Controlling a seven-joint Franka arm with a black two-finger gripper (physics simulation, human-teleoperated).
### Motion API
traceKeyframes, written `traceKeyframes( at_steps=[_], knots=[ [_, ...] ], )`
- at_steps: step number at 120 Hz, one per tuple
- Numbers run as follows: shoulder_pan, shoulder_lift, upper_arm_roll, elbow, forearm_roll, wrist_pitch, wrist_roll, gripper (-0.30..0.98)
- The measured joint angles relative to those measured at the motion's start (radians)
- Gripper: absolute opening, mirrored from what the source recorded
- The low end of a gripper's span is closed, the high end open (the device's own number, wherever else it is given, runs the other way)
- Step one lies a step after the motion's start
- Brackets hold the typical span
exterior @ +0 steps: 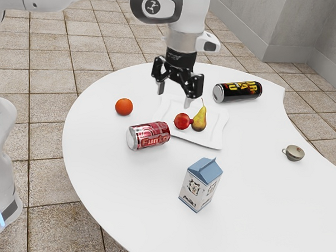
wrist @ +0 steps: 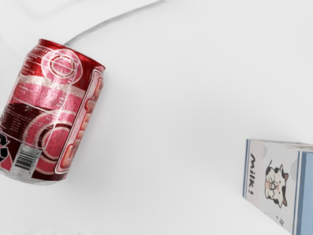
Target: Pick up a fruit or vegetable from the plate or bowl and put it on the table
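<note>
In the exterior view my gripper stands open above the far part of the white plate, its two fingers wide apart with nothing between them. On the plate, a round red fruit sits beside a yellow-green pear, lower than the gripper and nearer the camera. An orange rests on the table toward the exterior view's left, off the plate. In the wrist view a piece of the plate's edge crosses the top, beyond the can.
A red can lies by the plate on the white table. The milk carton stands nearer the exterior camera. A black can lies past the plate, and a small cup is at the exterior view's right.
</note>
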Motion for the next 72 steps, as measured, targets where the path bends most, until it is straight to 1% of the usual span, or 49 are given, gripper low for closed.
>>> traceKeyframes(
  at_steps=[18, 33, 38, 48, 60, 66, 72],
  knots=[
    [0.011, 0.022, 0.005, -0.002, 0.006, 0.005, -0.089, 0.69],
    [0.050, 0.044, 0.071, -0.022, 0.011, 0.009, -0.152, 0.69],
    [0.079, 0.067, 0.087, -0.021, 0.013, 0.009, -0.171, 0.69],
    [0.149, 0.148, 0.099, 0.035, 0.015, 0.009, -0.200, 0.69],
    [0.227, 0.322, 0.101, 0.209, 0.017, 0.010, -0.208, 0.69],
    [0.226, 0.370, 0.099, 0.243, 0.017, 0.016, -0.205, 0.69],
    [0.205, 0.390, 0.089, 0.243, 0.025, 0.033, -0.201, 0.69]
  ],
)
